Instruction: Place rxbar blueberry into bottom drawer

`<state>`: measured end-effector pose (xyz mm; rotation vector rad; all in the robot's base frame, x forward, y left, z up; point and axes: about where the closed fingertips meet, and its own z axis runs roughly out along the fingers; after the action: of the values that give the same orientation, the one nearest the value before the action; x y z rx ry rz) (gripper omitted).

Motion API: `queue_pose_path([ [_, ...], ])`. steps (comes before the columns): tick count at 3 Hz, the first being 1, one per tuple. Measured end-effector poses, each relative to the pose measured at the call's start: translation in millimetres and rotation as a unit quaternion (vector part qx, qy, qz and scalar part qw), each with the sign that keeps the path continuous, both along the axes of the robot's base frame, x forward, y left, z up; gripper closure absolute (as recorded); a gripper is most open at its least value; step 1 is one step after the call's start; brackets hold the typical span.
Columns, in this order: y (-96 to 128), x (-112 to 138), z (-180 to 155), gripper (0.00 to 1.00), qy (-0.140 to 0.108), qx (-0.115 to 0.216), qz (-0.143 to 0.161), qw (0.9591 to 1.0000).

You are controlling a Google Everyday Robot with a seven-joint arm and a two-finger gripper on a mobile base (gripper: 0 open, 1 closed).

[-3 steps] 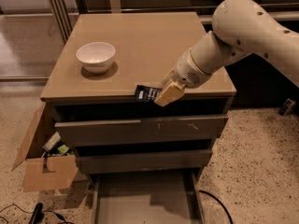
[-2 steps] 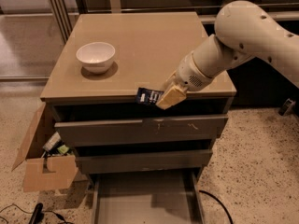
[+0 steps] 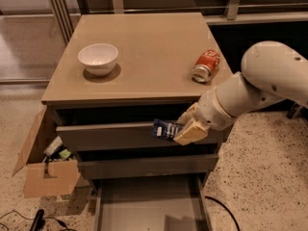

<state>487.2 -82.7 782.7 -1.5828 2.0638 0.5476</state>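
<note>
My gripper (image 3: 185,129) is shut on the rxbar blueberry (image 3: 166,129), a dark navy wrapper with white lettering that sticks out to the left of my tan fingers (image 3: 191,133). I hold it in the air in front of the top drawer's front panel, above the open bottom drawer (image 3: 149,206). That drawer is pulled out at the cabinet's foot and shows a flat grey floor.
A white bowl (image 3: 98,58) stands on the cabinet top (image 3: 144,52) at the left. A red soda can (image 3: 206,65) lies on its side at the right. A cardboard box (image 3: 45,162) sits on the floor left of the cabinet, with cables near it.
My arm has come down and forward off the cabinet top with the bar. The bar now hangs in front of the top drawer, and the soda can has come into view.
</note>
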Motion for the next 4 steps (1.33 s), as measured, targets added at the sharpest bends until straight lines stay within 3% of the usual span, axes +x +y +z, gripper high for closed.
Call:
queue_pose_path([
  [1,-17.6,-52.8,-64.7,1.00,0.035,0.007,0.006,0.9994],
  [2,-17.6,-52.8,-64.7,1.00,0.035,0.007,0.006,0.9994],
  [3,-13.6,-54.0,-83.6,1.00,0.034,0.036,0.001,0.9988],
  [4,-1.9,-61.5,-128.3,1.00,0.017,0.121,-0.021,0.9923],
])
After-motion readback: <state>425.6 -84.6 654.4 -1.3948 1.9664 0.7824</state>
